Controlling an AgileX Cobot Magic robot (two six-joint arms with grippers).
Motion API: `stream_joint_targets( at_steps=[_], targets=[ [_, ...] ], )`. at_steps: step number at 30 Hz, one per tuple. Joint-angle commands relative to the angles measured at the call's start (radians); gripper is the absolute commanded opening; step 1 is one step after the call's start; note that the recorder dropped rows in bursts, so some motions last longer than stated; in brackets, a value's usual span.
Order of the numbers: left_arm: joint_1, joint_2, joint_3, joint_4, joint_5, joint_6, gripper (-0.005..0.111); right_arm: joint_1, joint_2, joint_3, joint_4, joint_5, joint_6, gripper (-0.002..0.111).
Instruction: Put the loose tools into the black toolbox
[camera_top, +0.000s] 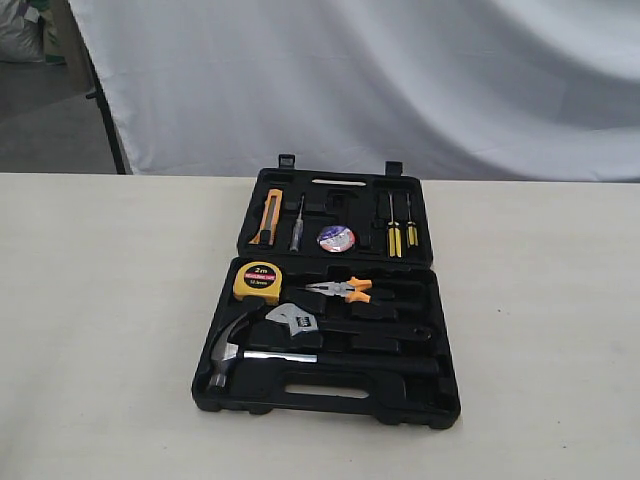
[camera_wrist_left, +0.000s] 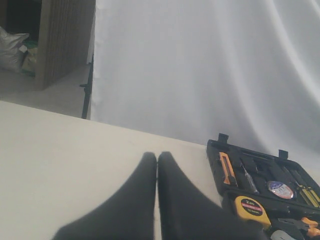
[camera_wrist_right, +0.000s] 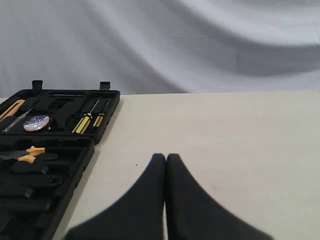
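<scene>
The black toolbox (camera_top: 440, 395) lies open on the table in the exterior view. Inside it, the claw hammer (camera_top: 228, 352) rests along the near half, and the adjustable wrench (camera_top: 295, 320) sits just behind it. The small tape roll (camera_top: 336, 238) sits in the far half. Neither arm shows in the exterior view. My left gripper (camera_wrist_left: 157, 156) is shut and empty over bare table beside the toolbox (camera_wrist_left: 214, 165). My right gripper (camera_wrist_right: 166, 157) is shut and empty too, over bare table on the toolbox's (camera_wrist_right: 107, 117) other side.
A yellow tape measure (camera_top: 258, 281) and orange-handled pliers (camera_top: 345, 290) sit in the near half. An orange knife (camera_top: 268, 216) and yellow-handled screwdrivers (camera_top: 400, 236) fill the far half. A white sheet (camera_top: 400, 80) hangs behind the table (camera_top: 100, 320).
</scene>
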Motion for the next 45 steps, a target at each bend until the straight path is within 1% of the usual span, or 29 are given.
stream_joint_targets(
  at_steps=[1,45],
  targets=[
    [0.025,-0.003,-0.003,0.004,-0.007,-0.005,0.001,-0.006,-0.007,0.003,-0.007,-0.012,-0.008,0.0],
    [0.025,-0.003,-0.003,0.004,-0.007,-0.005,0.001,-0.006,-0.007,0.003,-0.007,-0.011,0.012,0.0]
  ],
)
